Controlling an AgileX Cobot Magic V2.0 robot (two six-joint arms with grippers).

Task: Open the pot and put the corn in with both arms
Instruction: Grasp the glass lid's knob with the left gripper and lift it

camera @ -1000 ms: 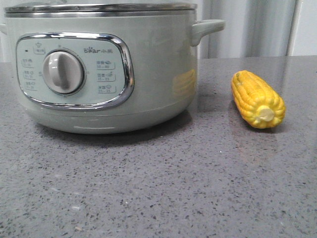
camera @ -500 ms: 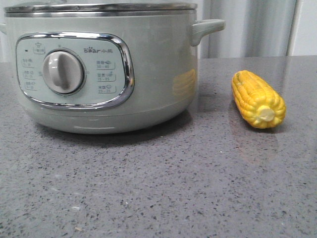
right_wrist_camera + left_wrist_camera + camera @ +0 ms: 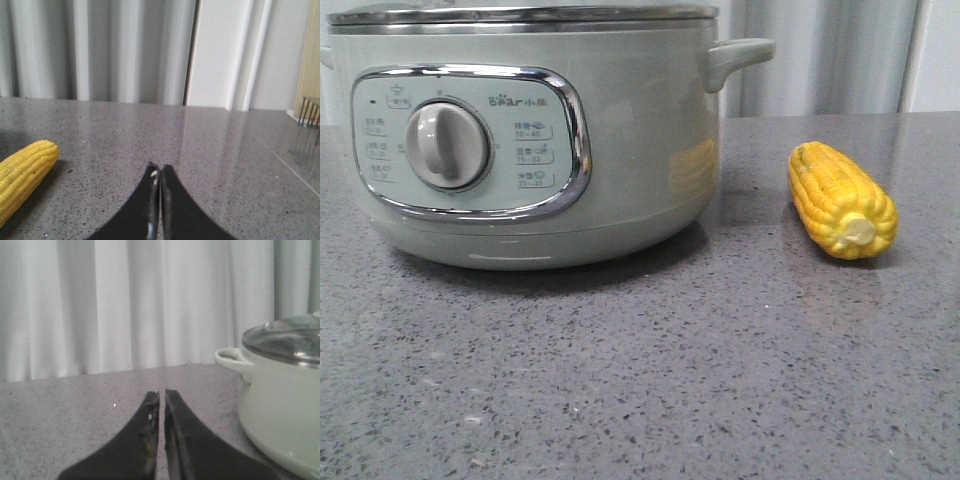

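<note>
Nothing has shifted since earlier. Front view: one pot (image 3: 530, 140), lid on; one corn (image 3: 841, 199) lies well right of it. Left wrist view: left gripper (image 3: 162, 396) closed, empty, beside the pot. Right wrist view: right gripper (image 3: 159, 171) closed, empty, near the corn.

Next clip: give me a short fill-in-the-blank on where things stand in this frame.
1. The glass lid sits ____ the pot.
2. The corn lies on the table, to the ____ of the pot in the front view.
3. The left hand and the right hand are both ____ and hold nothing.

Missing words: on; right; shut
</note>
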